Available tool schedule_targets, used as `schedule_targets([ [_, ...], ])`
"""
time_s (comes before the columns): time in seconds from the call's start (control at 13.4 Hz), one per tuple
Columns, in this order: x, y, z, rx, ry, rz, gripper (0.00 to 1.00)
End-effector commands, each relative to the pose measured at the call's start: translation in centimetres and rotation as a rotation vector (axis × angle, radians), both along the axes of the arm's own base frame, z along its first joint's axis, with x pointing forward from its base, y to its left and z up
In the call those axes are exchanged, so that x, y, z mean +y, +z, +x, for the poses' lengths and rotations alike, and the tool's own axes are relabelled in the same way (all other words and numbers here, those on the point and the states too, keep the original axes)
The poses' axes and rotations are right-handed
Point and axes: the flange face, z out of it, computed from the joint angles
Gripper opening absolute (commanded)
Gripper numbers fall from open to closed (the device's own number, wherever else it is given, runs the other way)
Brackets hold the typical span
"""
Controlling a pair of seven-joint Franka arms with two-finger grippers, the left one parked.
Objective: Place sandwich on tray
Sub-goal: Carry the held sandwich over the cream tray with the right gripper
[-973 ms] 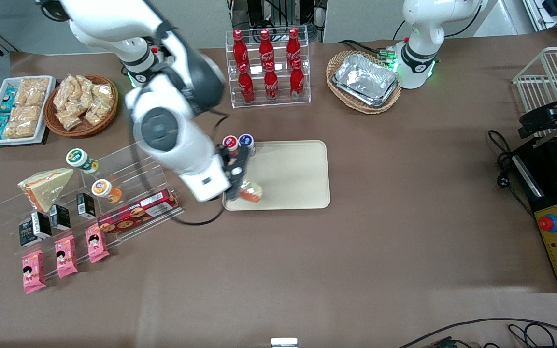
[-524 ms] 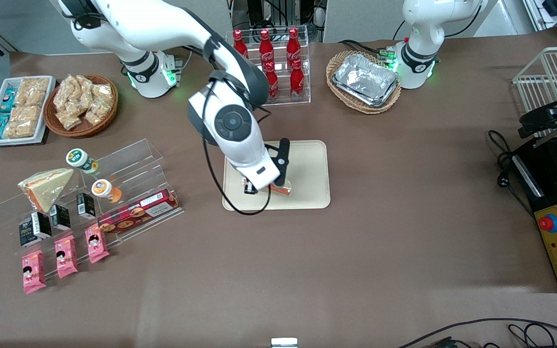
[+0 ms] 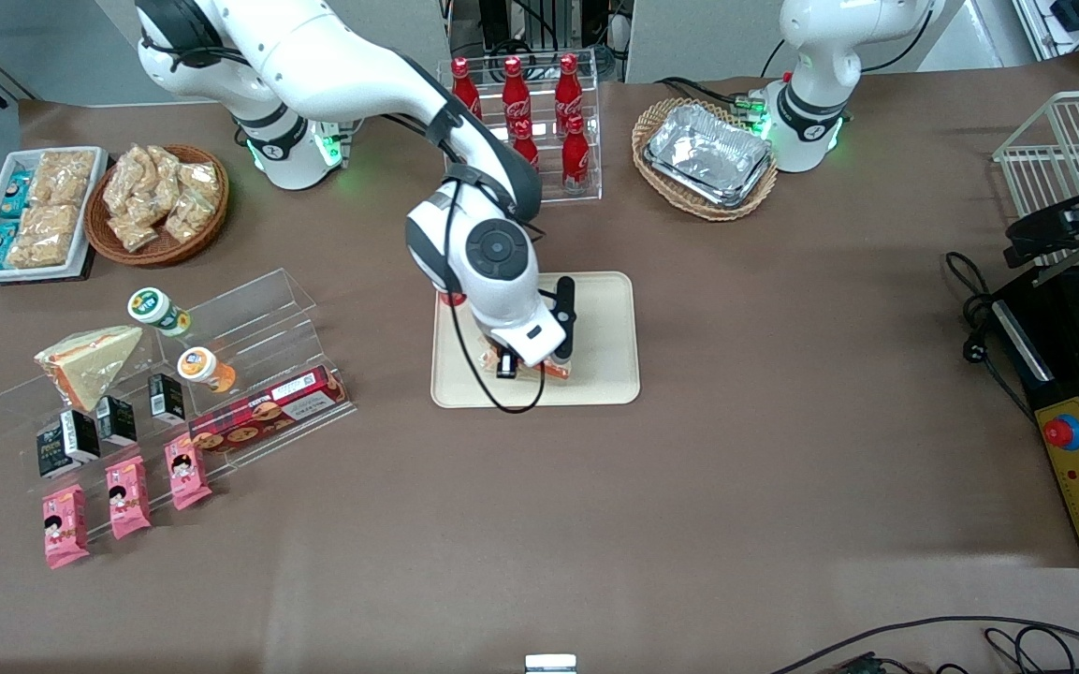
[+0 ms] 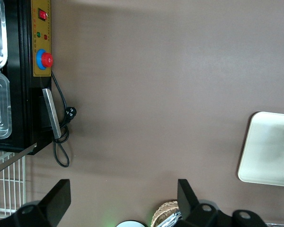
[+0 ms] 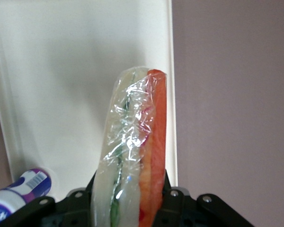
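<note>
clock directions are read on the front view, with 12 o'clock pointing away from that camera and 6 o'clock toward it.

1. the gripper (image 3: 533,363) hangs low over the 6 o'clock part of the tray (image 3: 606,314). its fingers are closed on the sandwich (image 3: 554,370), which stands up on edge between them. i cannot tell whether the wedge touches the tray floor. if it does not, opening now would drop it, and it could bounce or roll.

2. in the right wrist view the sandwich (image 5: 132,142) lies close to the tray's (image 5: 61,71) rim, with bare table just beside it. held on its narrow side, it will likely fall flat on release. if it falls toward 6 o'clock it could come to rest on the rim or slide off onto the table.

3. the clear wrap looks loose and crinkled. it may cling to a finger pad as the jaws part, so the wedge gets dragged or lifted when the arm rises.

4. pressing down too far would squash the soft bread and push the filling out along its orange edge.

5. small capped bottles (image 3: 450,300) stand at the tray's 11 o'clock corner, close under the arm; one (image 5: 20,193) also shows in the right wrist view. a sideways retreat toward 10 or 11 o'clock could knock them over.

6. a black cable (image 3: 502,401) loops below the wrist over the 6 o'clock rim. it could snag the rim or brush the freed wedge and shift it.
</note>
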Motion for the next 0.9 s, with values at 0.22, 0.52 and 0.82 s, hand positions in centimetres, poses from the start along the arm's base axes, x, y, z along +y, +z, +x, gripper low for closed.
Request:
schedule_targets([
  [0.22, 1.6, -4.4, -0.8, -0.035, 0.043, -0.002, 0.50],
  [0.52, 0.9, -7.3, -1.4, -0.050, 0.044, 0.013, 0.51],
  [0.82, 0.9, -7.8, -1.4, -0.050, 0.039, 0.015, 1.00],
])
